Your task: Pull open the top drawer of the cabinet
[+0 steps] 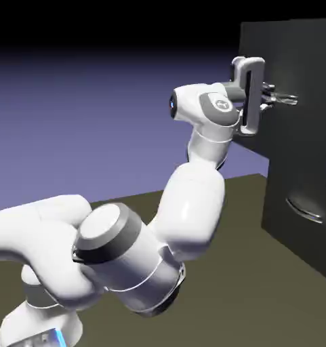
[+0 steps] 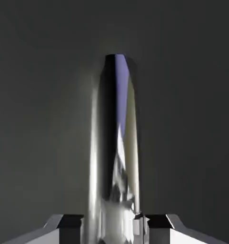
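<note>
Nearest the ext. cam is the arm's big white elbow w/ its grey joint ring (image 1: 108,237), filling the 7–8 o'clock part of the exterior view; next link climbs toward 1 o'clock to the wrist. From there the white hand reaches level to the gripper (image 1: 277,98), which sits at abt 2 o'clock, right at the front of the cabinet (image 1: 294,156).

Cabinet: tall, dark grey-black box along the 3 o'clock edge, standing on the dull olive table (image 1: 247,284). Top drawer (image 1: 304,61) is the upper flat charcoal front; its silver handle (image 1: 287,100) is at the fingertips. Lower drawer's handle (image 1: 304,209), a curved silver bar, shows at abt 4 o'clock, well apart from the hand. Can't tell from this angle whether the top drawer front stands out from the cabinet face at all.

Hand view: charcoal drawer front (image 2: 40,95) fills the frame. Silver handle bar (image 2: 117,143) runs from 12 down to 6 o'clock thru the middle, shiny, w/ a blue-violet glint near its upper end. Two grey finger tips at 6 o'clock, one (image 2: 68,224) at 7, the other at 5, sit hard against the bar on both sides, no gap visible. So the pincer is pinching the top drawer's handle, jaws drawn in tight on it.

Backdrop: plain blue-violet, going dark toward 12 o'clock.
</note>
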{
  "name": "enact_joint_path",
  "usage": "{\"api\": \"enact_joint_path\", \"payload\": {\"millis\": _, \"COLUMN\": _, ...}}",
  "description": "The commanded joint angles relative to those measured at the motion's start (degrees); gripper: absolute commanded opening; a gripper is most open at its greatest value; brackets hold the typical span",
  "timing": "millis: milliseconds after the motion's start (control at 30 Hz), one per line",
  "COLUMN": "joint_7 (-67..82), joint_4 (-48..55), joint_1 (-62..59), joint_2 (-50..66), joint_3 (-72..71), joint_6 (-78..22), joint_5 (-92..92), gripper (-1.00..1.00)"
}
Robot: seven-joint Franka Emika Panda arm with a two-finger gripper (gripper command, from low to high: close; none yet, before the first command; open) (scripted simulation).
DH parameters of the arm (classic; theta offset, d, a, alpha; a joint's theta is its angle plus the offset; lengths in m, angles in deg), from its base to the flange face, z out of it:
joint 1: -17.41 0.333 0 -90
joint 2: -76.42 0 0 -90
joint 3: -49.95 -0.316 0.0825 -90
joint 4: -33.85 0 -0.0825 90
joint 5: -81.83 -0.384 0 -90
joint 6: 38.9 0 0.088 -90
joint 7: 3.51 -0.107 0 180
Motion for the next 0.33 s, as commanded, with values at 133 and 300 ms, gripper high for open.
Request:
{"api": "enact_joint_path", "payload": {"millis": 133, "joint_7": -0.4, "joint_4": -10.4, "joint_1": -7.8, "joint_2": -2.4, "joint_3": -4.6, "joint_6": -2.9, "joint_5": -4.4, "gripper": -1.0}}
{"api": "enact_joint_path", "payload": {"millis": 300, "joint_7": -0.3, "joint_4": -14.9, "joint_1": -11.4, "joint_2": -3.9, "joint_3": -7.1, "joint_6": -3.9, "joint_5": -7.0, "gripper": 1.0}}
